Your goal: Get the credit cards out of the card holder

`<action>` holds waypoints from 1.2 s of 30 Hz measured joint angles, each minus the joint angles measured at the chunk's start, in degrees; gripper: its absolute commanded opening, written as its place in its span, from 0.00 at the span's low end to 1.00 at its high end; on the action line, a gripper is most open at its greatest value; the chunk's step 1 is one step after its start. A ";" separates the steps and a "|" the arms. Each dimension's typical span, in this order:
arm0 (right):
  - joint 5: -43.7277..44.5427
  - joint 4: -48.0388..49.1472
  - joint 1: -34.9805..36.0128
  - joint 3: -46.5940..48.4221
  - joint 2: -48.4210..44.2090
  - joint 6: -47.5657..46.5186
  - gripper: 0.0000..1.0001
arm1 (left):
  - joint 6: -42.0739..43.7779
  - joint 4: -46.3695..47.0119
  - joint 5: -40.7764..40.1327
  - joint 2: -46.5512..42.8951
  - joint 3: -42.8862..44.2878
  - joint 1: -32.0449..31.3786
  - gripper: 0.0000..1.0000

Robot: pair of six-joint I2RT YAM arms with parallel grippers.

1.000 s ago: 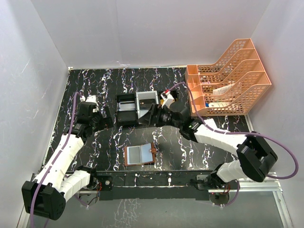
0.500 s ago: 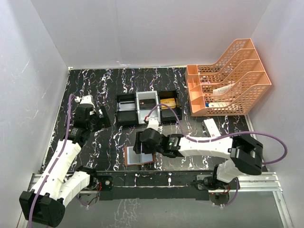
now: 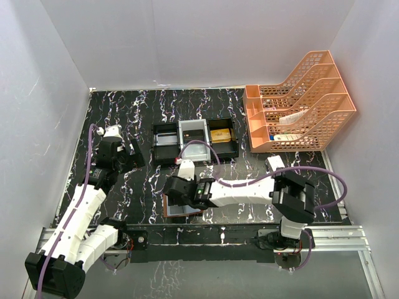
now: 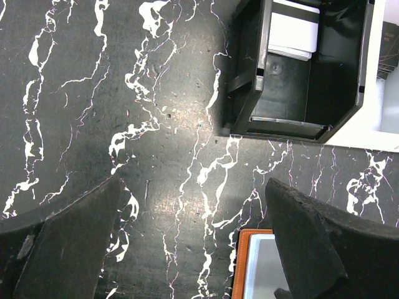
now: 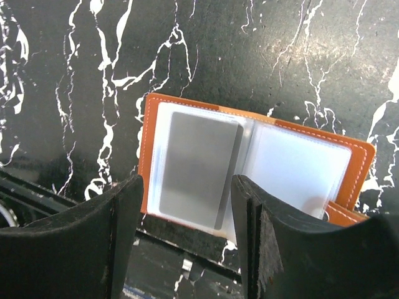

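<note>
At the upper left of the top view the left hand (image 4: 193, 187) hangs wide open, holding nothing, over bare bench (image 4: 93, 93) beside the tray (image 4: 299, 81). The holder (image 5: 299, 168) lies spread open at lower centre, near the bench's front edge, with one card (image 5: 196, 168) showing in its left pocket. The right hand (image 5: 187, 182) hovers above that pocket, half open and empty, its fingers either side of the card. To do this well, it probably should catch only the card's edge and draw it out along the pocket; the holder looks light and may drag unless pinned.
</note>
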 measured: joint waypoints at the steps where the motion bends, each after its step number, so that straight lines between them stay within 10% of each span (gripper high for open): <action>1: 0.15 -0.37 0.00 0.72 0.87 0.02 0.56 | -0.09 -0.02 -0.04 0.00 0.00 0.00 0.99; 18: 1.77 -9.90 0.07 12.00 13.07 -0.02 0.52 | -0.55 -0.37 -0.70 -0.15 0.00 0.00 0.99; 36: -0.94 -6.73 -2.27 9.07 11.67 -1.29 0.00 | -0.55 -0.35 -0.52 0.31 -0.02 0.00 0.99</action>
